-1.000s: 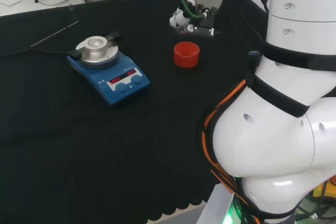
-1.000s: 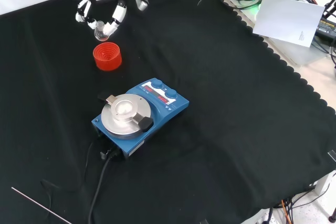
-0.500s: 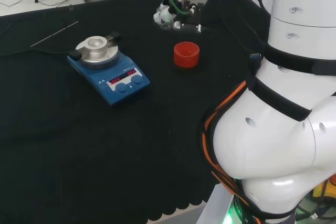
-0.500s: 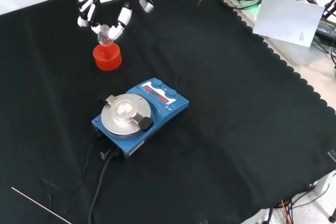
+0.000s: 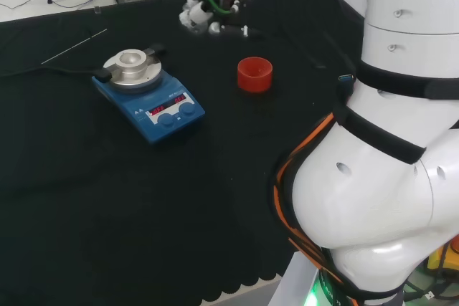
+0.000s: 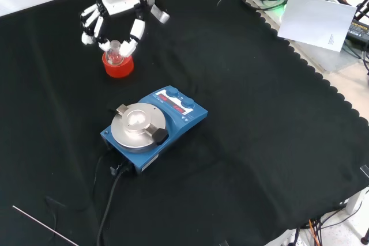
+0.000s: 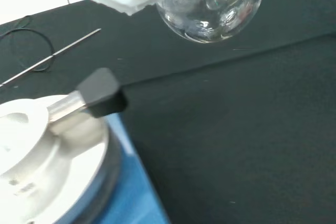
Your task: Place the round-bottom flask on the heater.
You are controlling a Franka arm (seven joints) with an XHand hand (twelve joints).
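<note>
- Steel-grey thin rod (image 6: 40, 223) lying nearest in the front view, well apart from everything else, unmoved.
- Blue heater (image 6: 151, 128) at mid-cloth, round metal plate (image 6: 137, 125) bare, black cable trailing toward the near edge; same spot as a second ago.
- Red lit digits and two blue knobs on the heater's front panel, with small white print beside them, too small to make out.
- Red ribbed ring stand (image 6: 122, 68) just beyond the heater, empty, unchanged in place over the last second.
- Clear round-bottom flask (image 6: 115, 56) up in the air, bulb down, pinched at the neck by curled fingers (image 6: 134, 31) of the hand (image 6: 124, 1). Now overlapping the stand in the front view, where a second ago it was beyond it.
- Same shift in the head view: hand (image 5: 204, 16) carried leftward past the stand (image 5: 254, 74), now beyond and to the right of the heater (image 5: 147, 91).
- Close up in the wrist view: glass bulb (image 7: 210, 3) hanging clear of the cloth, with the heater's plate (image 7: 47, 150) and a black knob (image 7: 100, 93) at its edge alongside.
- Judged from that: carry well under way, flask off to one side of the plate, not above it. Left to do: crossing over the plate and lowering the bulb into its dished centre.
- No label or writing visible on flask or stand.
</note>
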